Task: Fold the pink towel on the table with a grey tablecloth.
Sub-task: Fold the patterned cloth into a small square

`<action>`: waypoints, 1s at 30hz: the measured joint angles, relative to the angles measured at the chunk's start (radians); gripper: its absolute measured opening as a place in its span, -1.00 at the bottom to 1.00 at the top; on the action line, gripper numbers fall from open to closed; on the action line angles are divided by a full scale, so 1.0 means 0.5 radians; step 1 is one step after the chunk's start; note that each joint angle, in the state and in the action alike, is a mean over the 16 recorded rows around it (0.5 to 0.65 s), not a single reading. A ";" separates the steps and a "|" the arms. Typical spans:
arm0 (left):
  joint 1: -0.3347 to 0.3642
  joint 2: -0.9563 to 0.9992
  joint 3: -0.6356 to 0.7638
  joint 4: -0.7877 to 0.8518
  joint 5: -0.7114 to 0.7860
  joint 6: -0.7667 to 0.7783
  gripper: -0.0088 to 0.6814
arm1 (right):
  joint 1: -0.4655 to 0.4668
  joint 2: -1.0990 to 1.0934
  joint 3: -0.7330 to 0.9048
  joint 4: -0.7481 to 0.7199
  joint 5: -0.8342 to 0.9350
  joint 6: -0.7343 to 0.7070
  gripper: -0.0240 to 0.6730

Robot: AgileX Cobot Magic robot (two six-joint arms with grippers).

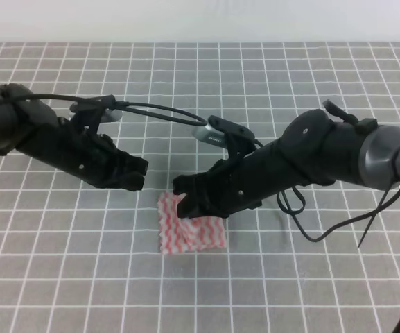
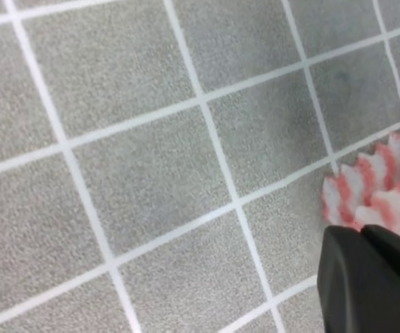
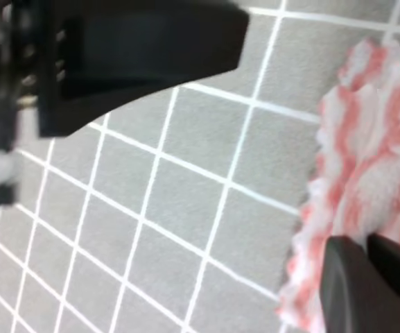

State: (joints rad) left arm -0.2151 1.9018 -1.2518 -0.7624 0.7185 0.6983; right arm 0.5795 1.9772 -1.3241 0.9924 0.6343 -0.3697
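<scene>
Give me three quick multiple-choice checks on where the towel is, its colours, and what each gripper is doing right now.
1. The pink towel lies:
A. at the table's far edge
B. near the middle, under the right gripper
C. draped over the left arm

2. The towel's stripes are:
A. blue and yellow
B. plain pink
C. pink-red and white

3. The left gripper is:
A. off the towel, beside it
B. pinning the towel flat
C. lifting the whole towel

Answers: 1 B, it sits on the grey tablecloth below the right jaws. 2 C, wavy stripes show in both wrist views. 3 A, it sits over bare cloth.
</scene>
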 joint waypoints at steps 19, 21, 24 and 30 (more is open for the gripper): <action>0.011 -0.006 -0.006 -0.014 0.051 0.006 -0.98 | -0.012 0.003 -0.005 0.014 -0.009 0.000 -0.39; 0.010 -0.007 -0.012 -0.015 0.066 0.007 -0.98 | -0.025 -0.010 -0.006 0.004 0.003 0.000 -0.31; 0.002 -0.006 -0.023 -0.017 0.096 0.009 -0.98 | -0.050 -0.028 -0.007 -0.021 0.024 0.000 -0.26; -0.063 -0.003 -0.044 -0.008 0.158 0.011 -0.98 | -0.098 -0.049 -0.007 -0.096 0.079 0.000 -0.47</action>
State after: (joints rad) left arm -0.2466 1.9003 -1.2735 -0.7666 0.7975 0.7036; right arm 0.5303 1.9527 -1.3275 0.9445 0.6739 -0.3697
